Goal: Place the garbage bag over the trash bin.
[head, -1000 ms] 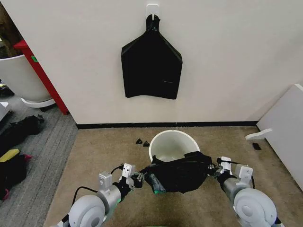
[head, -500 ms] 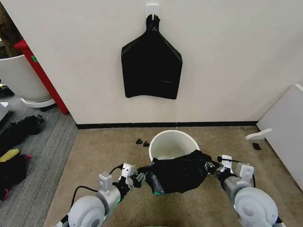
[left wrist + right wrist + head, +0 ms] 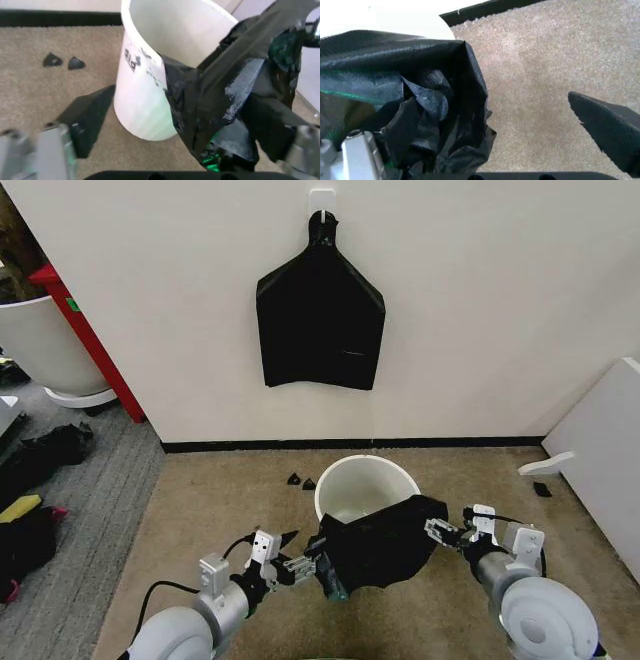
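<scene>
The trash bin (image 3: 362, 480), a cream-white round bucket, stands on the tan carpet just ahead of me. The garbage bag (image 3: 380, 542), black and crinkled, is stretched between both grippers and leans on the bin's near rim. At the bag's left end is my left gripper (image 3: 308, 562). In the left wrist view its jaws stand wide apart: one black finger (image 3: 87, 116) is bare and the other is buried in the garbage bag (image 3: 235, 97) beside the trash bin (image 3: 150, 78). My right gripper (image 3: 445, 532) is likewise open, with one finger (image 3: 610, 131) bare and the garbage bag (image 3: 420, 93) over the other.
A flat bunch of black bags (image 3: 320, 320) hangs on the wall behind the bin. Two small black scraps (image 3: 302, 480) lie left of the bin. A white panel (image 3: 600, 450) leans at the right. A large white planter (image 3: 40, 345), a red post (image 3: 90, 340) and dark bags (image 3: 40, 455) are at the left.
My left arm has moved a little higher and drawn back slightly, and a bare black finger now shows beside the bag. The bag's top edge has risen slightly against the bin's near rim.
</scene>
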`<state>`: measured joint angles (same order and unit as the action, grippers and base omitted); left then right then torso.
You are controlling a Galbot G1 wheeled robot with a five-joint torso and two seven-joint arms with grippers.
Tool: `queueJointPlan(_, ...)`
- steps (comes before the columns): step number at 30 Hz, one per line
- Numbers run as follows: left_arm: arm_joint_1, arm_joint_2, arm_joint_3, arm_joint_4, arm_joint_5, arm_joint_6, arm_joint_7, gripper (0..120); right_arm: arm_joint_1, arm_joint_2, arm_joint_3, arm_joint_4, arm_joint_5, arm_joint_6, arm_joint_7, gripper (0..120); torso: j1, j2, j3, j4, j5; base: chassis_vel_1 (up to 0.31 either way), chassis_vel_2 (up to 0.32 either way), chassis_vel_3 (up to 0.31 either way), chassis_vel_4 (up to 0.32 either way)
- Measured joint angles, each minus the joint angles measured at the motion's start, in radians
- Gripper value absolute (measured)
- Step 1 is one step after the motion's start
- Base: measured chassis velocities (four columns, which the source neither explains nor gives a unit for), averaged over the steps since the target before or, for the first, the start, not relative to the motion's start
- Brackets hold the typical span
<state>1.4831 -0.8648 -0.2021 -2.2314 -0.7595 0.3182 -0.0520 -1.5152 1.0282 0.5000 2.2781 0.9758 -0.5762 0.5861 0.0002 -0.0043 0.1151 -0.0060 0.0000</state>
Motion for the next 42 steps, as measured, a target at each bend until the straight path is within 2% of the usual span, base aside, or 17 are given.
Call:
queueJointPlan(7, 0.086, 0.001, -0.076, -0.075, 0.024, -0.009, 0.001, 100, 0.010, 0.006, -0.004, -0.013, 0.000, 0.003, 0.004, 100, 0.000, 0.000, 0.000, 0.0003, 0.0003, 0.000, 0.000, 0.000, 0.000)
queueJointPlan(15, 0.077, -0.014, -0.044, -0.050, 0.062, -0.019, -0.014, 100, 0.014, 0.006, -0.006, -0.010, 0.003, 0.004, 0.006, 100, 0.000, 0.000, 0.000, 0.0001, 0.0000, 0.000, 0.000, 0.000, 0.000)
queueJointPlan(22, 0.089, -0.021, -0.044, -0.009, 0.094, -0.036, -0.029, 80, 0.015, 0.001, 0.003, -0.016, 0.008, 0.008, 0.008, 100, 0.000, 0.000, 0.000, 0.0001, 0.0001, 0.000, 0.000, 0.000, 0.000)
queueJointPlan(24, 0.085, -0.026, -0.041, 0.005, 0.102, -0.042, -0.029, 68, 0.016, 0.001, 0.005, -0.018, 0.010, 0.009, 0.008, 100, 0.000, 0.000, 0.000, 0.0001, 0.0001, 0.000, 0.000, 0.000, 0.000)
queueJointPlan(26, 0.083, -0.027, -0.039, 0.008, 0.105, -0.044, -0.028, 66, 0.016, 0.001, 0.005, -0.019, 0.010, 0.010, 0.009, 100, 0.000, 0.000, 0.000, 0.0001, 0.0000, 0.000, 0.000, 0.000, 0.000)
queueJointPlan(27, 0.083, -0.028, -0.037, 0.008, 0.112, -0.046, -0.025, 59, 0.015, 0.002, 0.006, -0.019, 0.010, 0.010, 0.009, 100, 0.000, 0.000, 0.000, 0.0001, -0.0001, 0.000, 0.000, 0.000, 0.000)
queueJointPlan(29, 0.097, -0.029, -0.034, -0.027, 0.115, -0.045, -0.035, 51, 0.016, 0.004, 0.006, -0.019, 0.010, 0.010, 0.010, 100, 0.000, 0.000, 0.000, -0.0001, -0.0001, 0.000, 0.000, 0.000, 0.000)
queueJointPlan(30, 0.097, -0.029, -0.034, -0.027, 0.115, -0.045, -0.035, 51, 0.016, 0.004, 0.006, -0.019, 0.010, 0.010, 0.010, 100, 0.000, 0.000, 0.000, -0.0001, -0.0001, 0.000, 0.000, 0.000, 0.000)
queueJointPlan(33, 0.140, -0.022, -0.051, -0.115, 0.110, -0.035, -0.041, 39, 0.008, 0.011, 0.014, -0.016, 0.007, 0.010, 0.013, 100, 0.000, 0.000, 0.000, 0.0006, 0.0006, 0.000, 0.000, 0.000, 0.000)
queueJointPlan(35, 0.167, -0.005, -0.055, -0.165, 0.108, -0.024, -0.038, 29, -0.009, 0.023, 0.027, -0.009, 0.000, 0.016, 0.022, 100, 0.000, 0.000, 0.000, -0.0003, -0.0001, 0.000, 0.000, 0.000, 0.000)
queueJointPlan(36, 0.167, -0.005, -0.055, -0.165, 0.108, -0.024, -0.038, 29, -0.009, 0.023, 0.027, -0.009, 0.000, 0.016, 0.022, 100, 0.000, 0.000, 0.000, -0.0003, -0.0001, 0.000, 0.000, 0.000, 0.000)
queueJointPlan(38, 0.170, -0.007, -0.040, -0.176, 0.117, -0.006, -0.042, 22, 0.002, 0.027, 0.023, -0.010, -0.001, 0.018, 0.026, 100, 0.000, 0.000, 0.000, 0.0000, 0.0002, 0.000, 0.000, 0.000, 0.000)
queueJointPlan(41, 0.153, -0.009, -0.018, -0.170, 0.131, 0.020, -0.035, 32, 0.021, 0.028, 0.011, -0.013, 0.000, 0.017, 0.032, 100, 0.000, 0.000, 0.000, 0.0002, 0.0002, 0.000, 0.000, 0.000, 0.000)
queueJointPlan(42, 0.153, -0.009, -0.018, -0.170, 0.131, 0.020, -0.035, 32, 0.021, 0.028, 0.011, -0.013, 0.000, 0.017, 0.032, 100, 0.000, 0.000, 0.000, 0.0002, 0.0002, 0.000, 0.000, 0.000, 0.000)
